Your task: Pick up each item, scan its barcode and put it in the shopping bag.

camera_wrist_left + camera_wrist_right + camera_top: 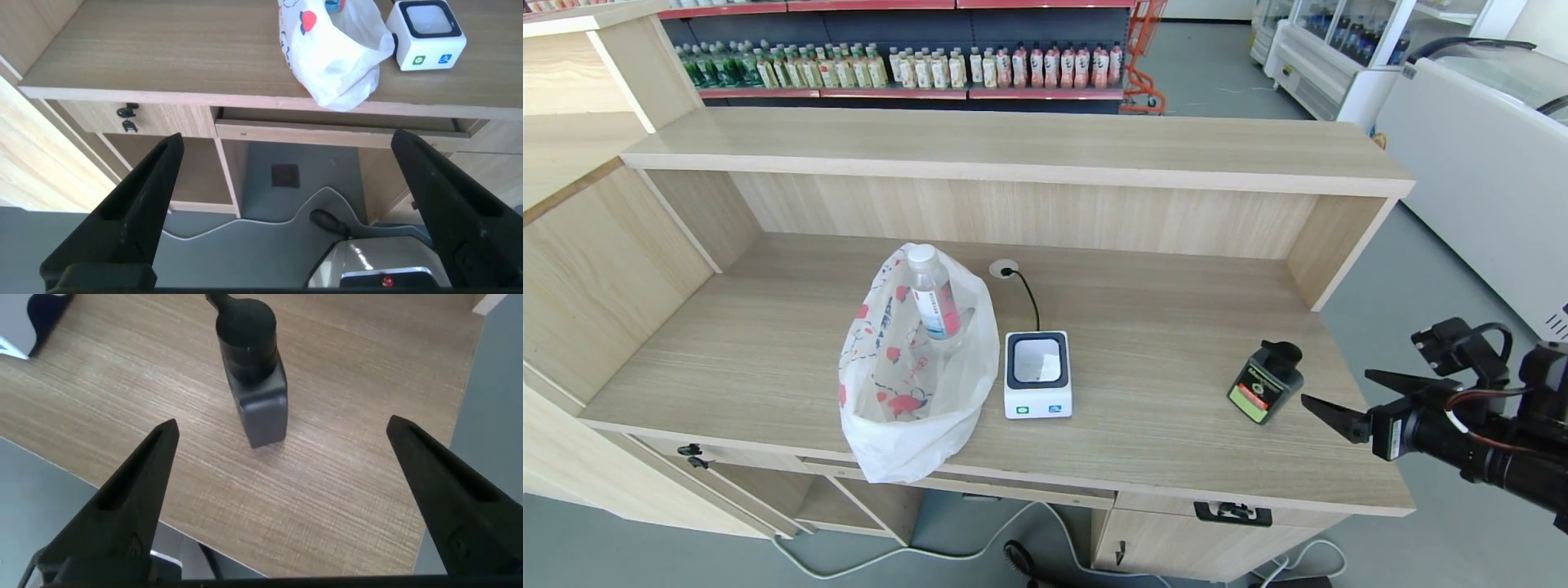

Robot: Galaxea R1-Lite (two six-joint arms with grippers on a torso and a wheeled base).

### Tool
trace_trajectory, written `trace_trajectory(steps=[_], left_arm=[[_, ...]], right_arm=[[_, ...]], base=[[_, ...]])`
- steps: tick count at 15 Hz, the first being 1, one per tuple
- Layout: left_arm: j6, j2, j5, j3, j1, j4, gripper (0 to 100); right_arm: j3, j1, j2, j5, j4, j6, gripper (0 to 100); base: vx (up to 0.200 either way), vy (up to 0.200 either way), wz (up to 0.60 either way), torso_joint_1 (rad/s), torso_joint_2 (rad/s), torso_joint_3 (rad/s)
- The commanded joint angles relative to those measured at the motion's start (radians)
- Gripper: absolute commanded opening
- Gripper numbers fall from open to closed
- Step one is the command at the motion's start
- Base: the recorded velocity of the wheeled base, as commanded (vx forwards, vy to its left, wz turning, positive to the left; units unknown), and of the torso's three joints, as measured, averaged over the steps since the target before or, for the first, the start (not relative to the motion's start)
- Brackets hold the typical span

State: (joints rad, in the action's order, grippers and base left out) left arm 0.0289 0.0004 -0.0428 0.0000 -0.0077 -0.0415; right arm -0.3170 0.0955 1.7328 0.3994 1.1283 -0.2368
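Finely grained counter (1160,327) — boxy dark bottle (1265,385), crinkly bag (907,433).

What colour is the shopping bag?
The shopping bag is white with red pictures, best seen in the head view.

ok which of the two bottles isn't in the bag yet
The dark grey bottle with the black cap, standing on the wooden counter near the right claw. The clear plastic bottle with the white cap is inside the white plastic bag.

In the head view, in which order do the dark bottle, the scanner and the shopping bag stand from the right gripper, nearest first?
1. Dark bottle, just beside the right gripper.
2. Scanner, middle of the counter.
3. Shopping bag, farthest, to the left.
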Motion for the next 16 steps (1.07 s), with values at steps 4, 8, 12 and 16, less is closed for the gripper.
trace_trajectory(steps=[4,8,12,16], left_arm=[[0.0,0.0,0.0,0.0,0.0,0.0,100],[0.0,0.0,0.0,0.0,0.0,0.0,100],[0.0,0.0,0.0,0.0,0.0,0.0,100],[0.0,0.0,0.0,0.0,0.0,0.0,100]], right_arm=[[-0.01,-0.031,0.152,0.004,0.142,-0.006,100],[-0.059,-0.065,0.205,0.004,0.171,-0.006,100],[-0.134,-0.076,0.261,0.004,0.179,-0.004,100],[-0.139,-0.088,0.283,0.006,0.179,-0.006,100]], base=[[0.0,0.0,0.0,0.0,0.0,0.0],[0.0,0.0,0.0,0.0,0.0,0.0],[0.0,0.0,0.0,0.0,0.0,0.0],[0.0,0.0,0.0,0.0,0.0,0.0]])
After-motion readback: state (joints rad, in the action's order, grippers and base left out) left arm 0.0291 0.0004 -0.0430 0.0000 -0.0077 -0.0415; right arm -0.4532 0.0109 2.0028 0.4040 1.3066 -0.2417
